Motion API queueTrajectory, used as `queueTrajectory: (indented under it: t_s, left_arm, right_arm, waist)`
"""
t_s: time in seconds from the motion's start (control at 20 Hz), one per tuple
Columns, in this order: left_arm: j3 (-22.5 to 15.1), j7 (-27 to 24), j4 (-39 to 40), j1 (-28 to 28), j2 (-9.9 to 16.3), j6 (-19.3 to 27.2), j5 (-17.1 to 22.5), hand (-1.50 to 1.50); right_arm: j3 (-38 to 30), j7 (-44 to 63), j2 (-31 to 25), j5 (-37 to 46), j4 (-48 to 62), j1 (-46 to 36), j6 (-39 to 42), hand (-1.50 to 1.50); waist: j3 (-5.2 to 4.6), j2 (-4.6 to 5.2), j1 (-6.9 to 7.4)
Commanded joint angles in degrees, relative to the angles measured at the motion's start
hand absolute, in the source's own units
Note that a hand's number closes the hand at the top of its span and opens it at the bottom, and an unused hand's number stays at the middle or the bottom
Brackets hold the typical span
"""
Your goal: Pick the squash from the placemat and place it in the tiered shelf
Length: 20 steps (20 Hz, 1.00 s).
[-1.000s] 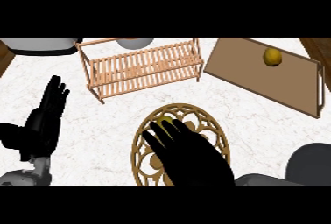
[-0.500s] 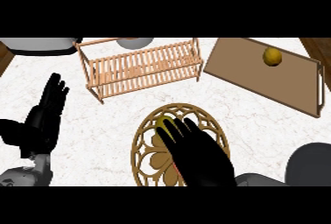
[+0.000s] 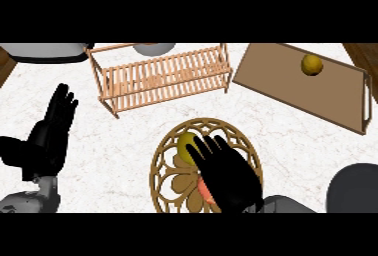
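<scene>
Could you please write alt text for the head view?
The right robot hand hovers open over a yellow squash on a round placemat. The wooden tiered shelf stands beyond; the left robot hand rests open.

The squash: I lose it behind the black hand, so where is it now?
In the head view the squash lies on the round placemat at lower centre, partly under the right hand, below the wooden tiered shelf.

One head view looks steeply down on the counter (image 3: 133,135), forearms entering from its lower edge.
</scene>
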Motion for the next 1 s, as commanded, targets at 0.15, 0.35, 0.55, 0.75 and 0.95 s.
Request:
queueTrajectory:
  t_s: [0.15, 0.35, 0.55, 0.75, 0.95]
  left_arm:
    - [2.7, 3.5, -0.2, -2.8, -0.8, -1.2, -1.2, 0.0]
    - [2.3, 1.1, 0.5, -1.2, -3.0, -1.9, -2.8, 0.0]
    - [3.2, 1.5, -4.2, 3.5, -2.2, -3.9, -3.7, 0.0]
    - [0.1, 2.8, -5.1, 3.5, -5.4, -1.1, -7.8, 0.0]
    - [4.5, 1.1, 1.1, -0.6, -4.6, -4.6, -4.6, 0.0]
  right_arm:
    - [-2.9, -9.0, 0.4, 6.7, 2.4, 5.8, -0.9, -1.5]
    - [-0.8, -9.0, 6.0, 11.7, 3.6, 7.5, -1.5, -1.5]
    - [-5.3, -14.2, 5.8, 12.9, 5.9, 8.2, 0.3, -1.5]
    - [-5.6, -19.3, 6.5, 15.9, 13.5, 10.0, -3.9, -1.5]
    - [-4.9, -18.6, 8.0, 17.9, 14.2, 11.7, -0.8, 1.5]
  waist:
    - [0.01, 0.01, -0.13]
    - [0.0, 0.0, -0.07]
    - [0.0, -0.03, 0.1]
    - [0.01, 0.0, 0.14]
    - [0.0, 0.02, -0.12]
